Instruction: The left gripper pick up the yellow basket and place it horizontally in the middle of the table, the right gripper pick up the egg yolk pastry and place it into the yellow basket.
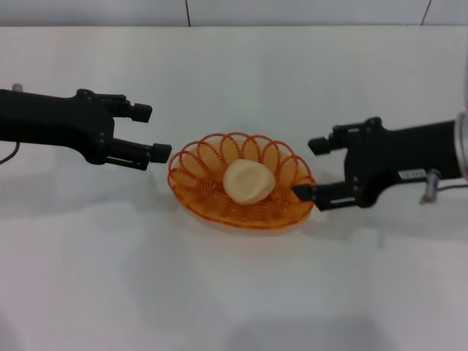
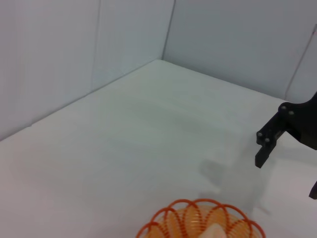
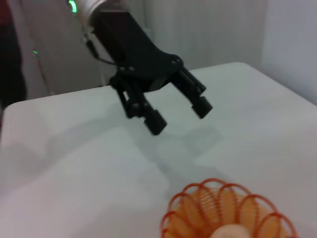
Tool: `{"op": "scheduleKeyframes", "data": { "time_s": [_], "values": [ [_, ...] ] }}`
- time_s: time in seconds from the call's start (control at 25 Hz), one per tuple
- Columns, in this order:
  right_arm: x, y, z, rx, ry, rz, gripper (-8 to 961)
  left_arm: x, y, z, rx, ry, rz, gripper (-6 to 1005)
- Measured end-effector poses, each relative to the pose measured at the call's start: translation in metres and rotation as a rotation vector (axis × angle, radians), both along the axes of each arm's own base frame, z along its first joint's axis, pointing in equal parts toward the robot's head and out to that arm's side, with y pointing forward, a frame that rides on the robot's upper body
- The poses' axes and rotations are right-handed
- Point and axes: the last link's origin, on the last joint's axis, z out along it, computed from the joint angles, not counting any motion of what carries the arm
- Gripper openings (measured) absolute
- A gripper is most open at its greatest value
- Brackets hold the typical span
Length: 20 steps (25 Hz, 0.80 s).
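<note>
White table (image 1: 234, 292): both claws spread wide, empty, flanking yellow basket (image 1: 212, 201) holding pastry (image 1: 248, 182).

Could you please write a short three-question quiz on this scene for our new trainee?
1. True or false: the egg yolk pastry lies inside the yellow basket.
2. Which is right? A: both grippers are open and empty. B: the left gripper grips the basket rim. C: the right gripper holds the pastry.
3. Fill in: the basket stands on the table between the left gripper and the ____ gripper.

Key
1. True.
2. A: the left gripper hangs clear of the basket on its own side; the right gripper is open at the opposite rim, holding nothing.
3. right
</note>
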Motion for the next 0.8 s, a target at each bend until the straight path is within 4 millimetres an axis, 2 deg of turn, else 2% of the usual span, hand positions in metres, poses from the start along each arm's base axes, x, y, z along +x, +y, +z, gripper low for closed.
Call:
{"op": "scheduleKeyframes", "data": {
  "time_s": [0.24, 0.56, 0.8],
  "values": [
    [0.009, -0.013, 0.002, -0.030, 0.004, 0.040, 729, -0.003, -0.015, 0.007, -0.022, -0.008, -0.057, 888],
    [0.010, -0.013, 0.002, -0.034, 0.006, 0.039, 728, -0.006, -0.022, 0.009, -0.015, -0.013, -0.088, 888],
    [0.006, -0.011, 0.003, -0.026, 0.007, 0.051, 728, 0.001, -0.025, 0.004, -0.036, -0.022, -0.154, 888]
  ]
}}
